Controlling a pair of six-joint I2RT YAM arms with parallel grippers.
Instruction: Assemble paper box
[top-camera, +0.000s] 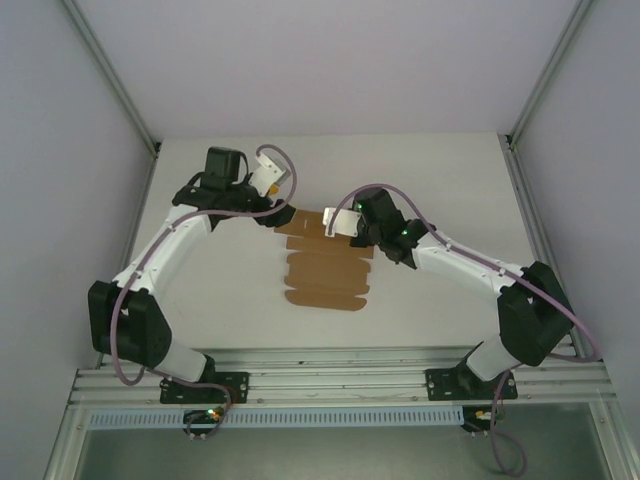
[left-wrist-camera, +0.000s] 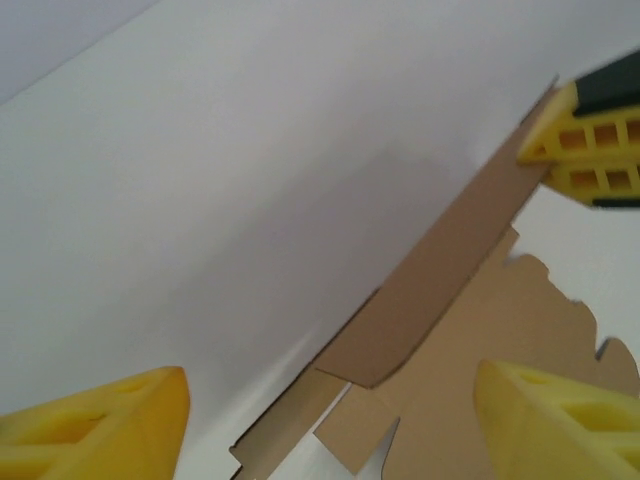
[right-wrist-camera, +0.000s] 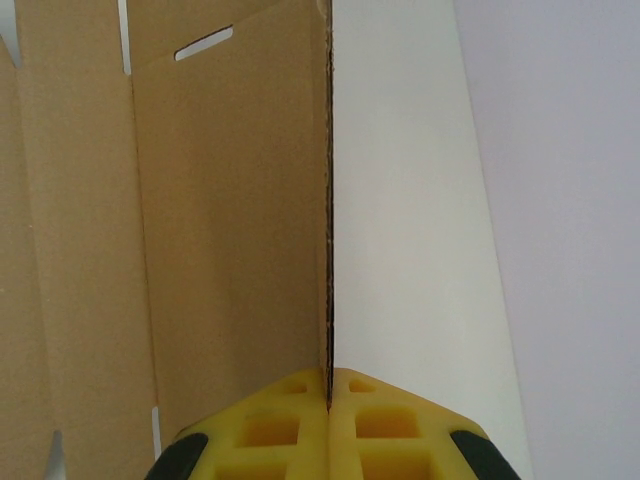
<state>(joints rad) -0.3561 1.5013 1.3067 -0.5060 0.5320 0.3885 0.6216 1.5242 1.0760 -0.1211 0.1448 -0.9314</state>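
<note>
From here I see the paper box (top-camera: 325, 268) as a flat cut sheet in the middle of the table (top-camera: 440, 310), between the two arms. My right tool (right-wrist-camera: 330, 415) is clamped on the edge of a far flap (raised off the table). The left tool (left-wrist-camera: 330, 372) hovers, jaws apart, over the sheet's far left corner.

LIGHT: bright, even, diffuse overhead | SHADOWS: faint and soft — a pale grey smear on the counter (left-wrist-camera: 250, 150) beside the paper box (left-wrist-camera: 430, 290) flap | EXPOSURE: whites near washed out | FOCUS: top view sharp; left wrist fingers (left-wrist-camera: 100, 425) soft-edged up close
</note>
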